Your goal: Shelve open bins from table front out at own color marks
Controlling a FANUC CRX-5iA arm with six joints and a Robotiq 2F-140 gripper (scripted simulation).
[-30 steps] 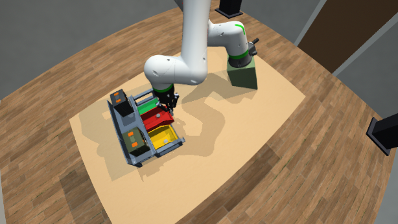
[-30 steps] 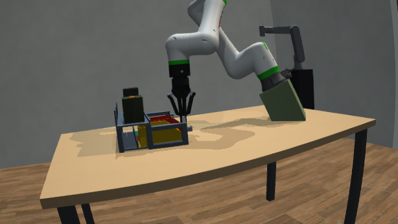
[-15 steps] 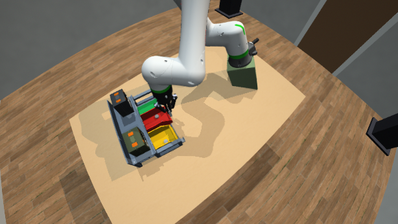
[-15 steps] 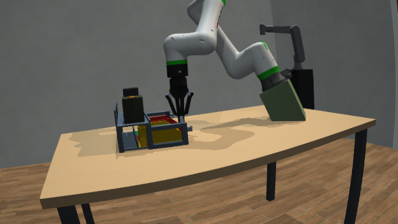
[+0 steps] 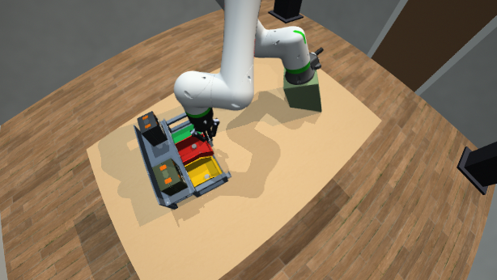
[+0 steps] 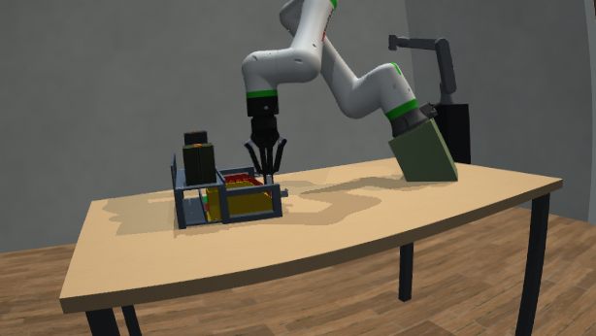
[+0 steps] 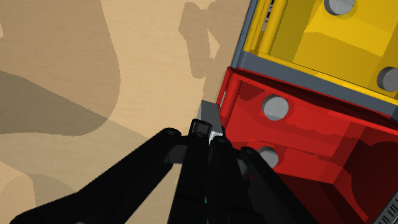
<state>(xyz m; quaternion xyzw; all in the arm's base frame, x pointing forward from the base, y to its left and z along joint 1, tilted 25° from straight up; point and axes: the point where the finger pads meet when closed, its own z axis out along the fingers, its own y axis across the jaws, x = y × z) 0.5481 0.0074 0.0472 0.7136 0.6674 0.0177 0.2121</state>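
Landmark: shelf (image 5: 211, 184) (image 6: 224, 204) (image 7: 300, 80). Its lip side faces the gripper; its board lies over the rear.
Gripper (image 5: 210, 142) (image 6: 268, 179) (image 7: 205, 114): at the lip side of the shelf, pointing down, beside the front end of the red bin (image 5: 187, 152) (image 6: 238, 178) (image 7: 310, 125).
Jaw state: clenched, with nothing grasped.
Red bin location: in the shelf's middle bay, open side up. Its front wall appears at or over the lip rather than clearly behind it; exact seating cannot be told.
Red bin long axis: front to rear, from the shelf's lip toward its board.
Bearing, jaws to red bin: the bin's body extends rearward from the fingertips. Contact with the front wall cannot be confirmed.
Yellow bin (image 5: 202, 170) (image 6: 249, 204) (image 7: 345, 40): in the shelf's neighboring bay, long axis likewise front to rear. Its front wall appears farther in than that of the red bin.
Parts: grey pieces visible inside both bins.
Current step (judged): seating the red bin by pushing from the lip side.
Next move (judged): press the front end rearward along the long axis, and downward if it rides on the lip; then lift clear.
Caution: an off-center push may yaw the bin against the shelf's divider; excess force may jam its rear end under the board.
Completion (judged): late stage; final seating and arm withdrawal remain.

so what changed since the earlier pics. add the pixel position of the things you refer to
The gripper (image 5: 210, 142) (image 6: 269, 180) (image 7: 205, 114) moved a little toward the rear of the shelf (image 5: 180, 162) (image 6: 224, 206) (image 7: 310, 81), and the red bin (image 5: 188, 153) (image 6: 243, 178) (image 7: 310, 130) slid slightly deeper the same way. Nothing was gripped or let go. The yellow bin (image 5: 200, 171) (image 6: 249, 199) (image 7: 345, 35) stayed put.
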